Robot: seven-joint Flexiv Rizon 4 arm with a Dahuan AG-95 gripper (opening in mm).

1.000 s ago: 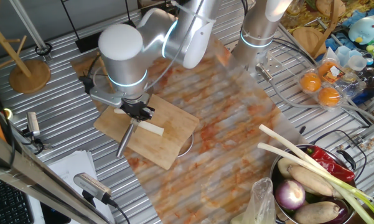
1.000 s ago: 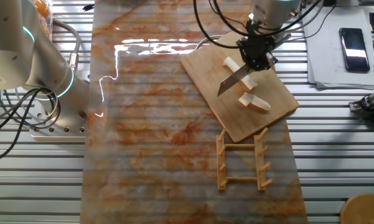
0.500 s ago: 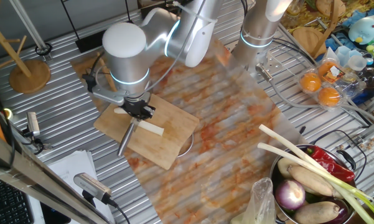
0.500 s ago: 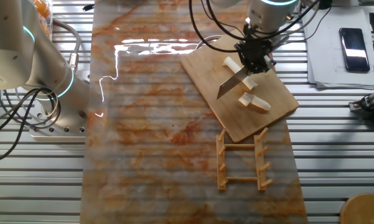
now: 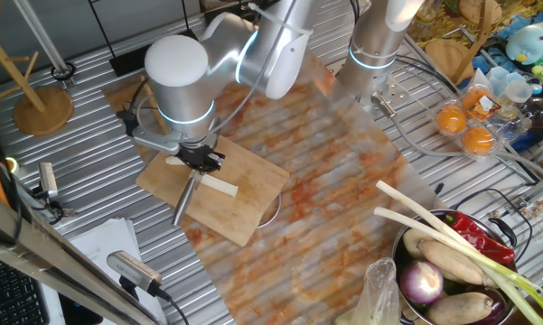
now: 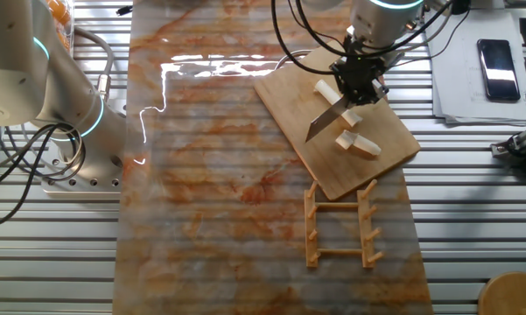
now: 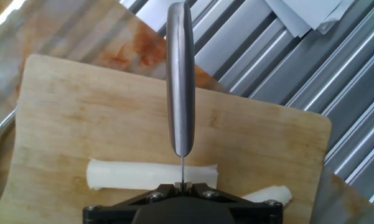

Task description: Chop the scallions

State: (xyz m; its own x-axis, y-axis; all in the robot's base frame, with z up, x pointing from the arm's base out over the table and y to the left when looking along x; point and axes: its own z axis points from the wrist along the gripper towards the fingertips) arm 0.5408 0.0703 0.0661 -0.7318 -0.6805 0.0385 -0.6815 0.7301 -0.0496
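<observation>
My gripper (image 5: pixel 199 161) is shut on a steel knife (image 5: pixel 182 200) and holds it over a wooden cutting board (image 5: pixel 244 217). In the other fixed view the gripper (image 6: pixel 356 85) holds the blade (image 6: pixel 324 118) slanting down across the board (image 6: pixel 385 153), with pale scallion chunks (image 6: pixel 326 90) either side of it and a cut piece (image 6: pixel 357 145) nearer the board's edge. In the hand view the knife (image 7: pixel 180 81) runs away from the gripper (image 7: pixel 182 185), crossing above a cream-white scallion stalk (image 7: pixel 130 174). A second piece (image 7: pixel 271 195) lies at the right.
A wooden rack (image 6: pixel 340 223) lies just past the board. A metal bowl (image 5: pixel 407 244) of vegetables with long green-leaved stalks (image 5: pixel 452 236) stands at the front right. A second arm's base (image 6: pixel 70 122) stands at the left. A phone (image 6: pixel 496 57) and papers lie at the right.
The hand bobbed very slightly over the board with the knife still in it. The scallion pieces lie where they were.
</observation>
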